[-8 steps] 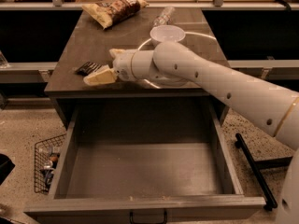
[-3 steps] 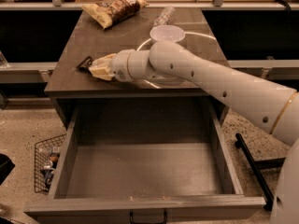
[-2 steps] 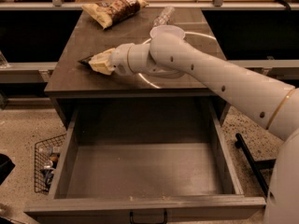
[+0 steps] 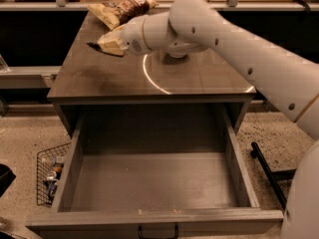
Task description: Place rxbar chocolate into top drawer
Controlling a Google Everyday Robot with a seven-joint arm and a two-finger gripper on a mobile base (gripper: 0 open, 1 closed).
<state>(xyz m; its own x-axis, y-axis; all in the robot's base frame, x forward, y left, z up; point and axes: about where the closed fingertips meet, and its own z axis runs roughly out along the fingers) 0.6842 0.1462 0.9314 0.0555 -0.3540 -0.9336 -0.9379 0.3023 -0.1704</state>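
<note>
The end effector has shifted back toward the chip bag, clenched on the rxbar chocolate over the counter.

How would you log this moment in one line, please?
gripper holding rxbar chocolate above countertop | top drawer open, empty | placement not yet done

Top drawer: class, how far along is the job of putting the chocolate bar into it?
Done: the drawer stands open, with nothing in it. In hand: the gripper is holding the bar, above the cabinet top's far left. Left: moving the bar into the drawer.
</note>
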